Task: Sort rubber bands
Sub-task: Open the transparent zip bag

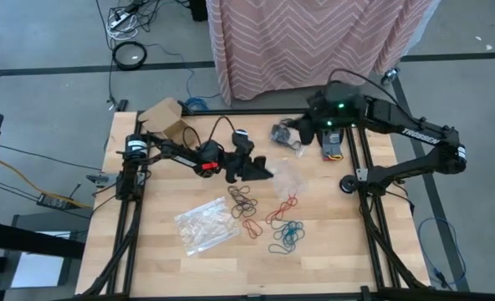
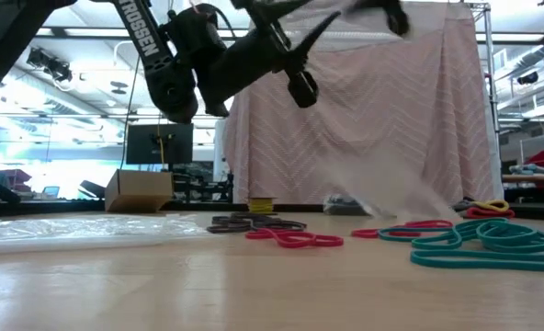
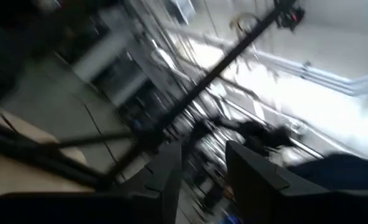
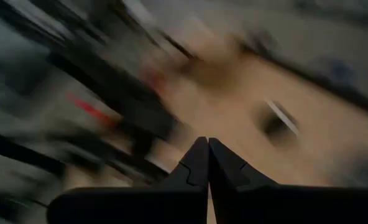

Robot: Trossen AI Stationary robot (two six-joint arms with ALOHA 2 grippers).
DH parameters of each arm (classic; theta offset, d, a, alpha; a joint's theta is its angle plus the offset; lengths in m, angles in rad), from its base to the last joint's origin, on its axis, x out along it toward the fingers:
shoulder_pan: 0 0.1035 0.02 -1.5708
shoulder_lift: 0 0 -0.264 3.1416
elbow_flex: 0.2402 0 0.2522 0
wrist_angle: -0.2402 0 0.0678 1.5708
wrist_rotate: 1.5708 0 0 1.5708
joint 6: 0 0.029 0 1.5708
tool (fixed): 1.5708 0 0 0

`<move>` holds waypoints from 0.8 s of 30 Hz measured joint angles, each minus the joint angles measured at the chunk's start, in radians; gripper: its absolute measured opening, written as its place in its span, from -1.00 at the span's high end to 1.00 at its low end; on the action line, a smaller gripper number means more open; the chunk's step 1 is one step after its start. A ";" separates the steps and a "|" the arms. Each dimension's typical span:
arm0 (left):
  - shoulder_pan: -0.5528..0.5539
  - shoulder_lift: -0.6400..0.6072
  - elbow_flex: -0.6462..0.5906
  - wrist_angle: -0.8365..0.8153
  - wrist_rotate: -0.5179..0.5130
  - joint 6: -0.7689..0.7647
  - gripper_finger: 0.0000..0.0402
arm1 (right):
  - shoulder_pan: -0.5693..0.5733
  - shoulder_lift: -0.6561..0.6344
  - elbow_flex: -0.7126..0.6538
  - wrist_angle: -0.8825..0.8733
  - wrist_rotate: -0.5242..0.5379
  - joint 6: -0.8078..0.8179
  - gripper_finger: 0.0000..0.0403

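Even, bright indoor light falls on the pale wooden desk (image 1: 331, 259) in the high view, with only soft, faint shadows. The low view looks into bright windows, so the arm overhead appears as a dark silhouette; the nearest desk surface is out of focus. Both wrist views are heavily smeared by motion blur, their backgrounds streaked beyond recognition.

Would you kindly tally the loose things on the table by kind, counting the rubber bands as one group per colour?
Clear plastic bags: 2
Cardboard box: 1
Rubber-band colour groups: 3, namely dark bands, red bands, teal bands
Grey pack with yellow and red leads: 1
Dark bagged item: 1
Total: at least 8
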 joint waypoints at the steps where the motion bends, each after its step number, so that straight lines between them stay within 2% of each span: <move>1: -0.004 0.000 0.000 0.000 0.018 -0.014 0.37 | -0.010 0.008 0.000 -0.083 0.012 -0.021 1.00; 4: -0.023 -0.017 -0.008 0.000 0.023 -0.026 0.45 | -0.043 0.049 -0.001 -0.272 0.040 -0.086 1.00; 7: -0.031 -0.055 -0.025 -0.001 0.020 -0.006 0.57 | -0.065 0.106 -0.001 -0.359 0.039 -0.142 1.00; 11: -0.020 -0.150 -0.063 -0.040 0.010 0.058 0.71 | -0.048 0.202 -0.002 -0.345 0.024 -0.204 1.00; 13: -0.006 -0.220 -0.079 -0.104 -0.006 0.115 0.75 | -0.035 0.246 -0.013 -0.271 0.040 -0.206 1.00; 18: 0.026 -0.466 -0.101 -0.448 -0.069 0.366 0.77 | 0.003 0.345 -0.088 -0.097 -0.013 -0.206 0.97; 24: 0.031 -0.778 -0.100 -0.979 -0.290 0.695 0.77 | 0.049 0.428 -0.203 0.026 -0.170 -0.235 0.70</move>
